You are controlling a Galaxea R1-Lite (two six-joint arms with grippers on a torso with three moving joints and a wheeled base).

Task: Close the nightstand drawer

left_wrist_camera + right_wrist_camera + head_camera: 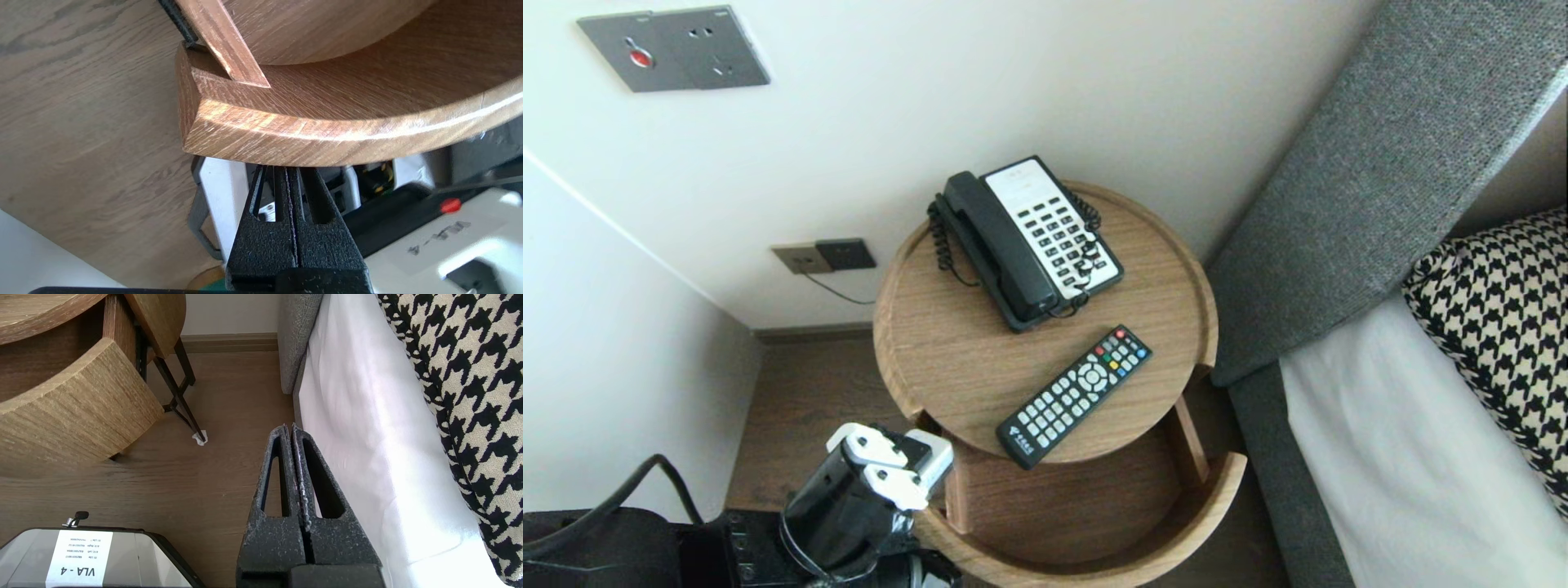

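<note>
A round wooden bedside table [947,343] carries a black and white telephone [1027,239] and a black remote [1076,395] near its front edge. Its curved drawer [1094,563] stands pulled out, and nothing shows inside it. My left arm [866,490] is at the drawer's front left corner. In the left wrist view my left gripper [288,167] is shut and holds nothing, with its tips hidden just under the drawer's curved front [327,139]. My right gripper [291,426] hangs parked over the floor beside the bed, shut and holding nothing.
A bed with a white sheet [1405,457], a grey headboard [1380,163] and a houndstooth pillow [1503,327] stands close on the right. Wall sockets [825,256] sit behind the table. Thin black table legs [179,392] reach the wooden floor. My base [81,555] is below.
</note>
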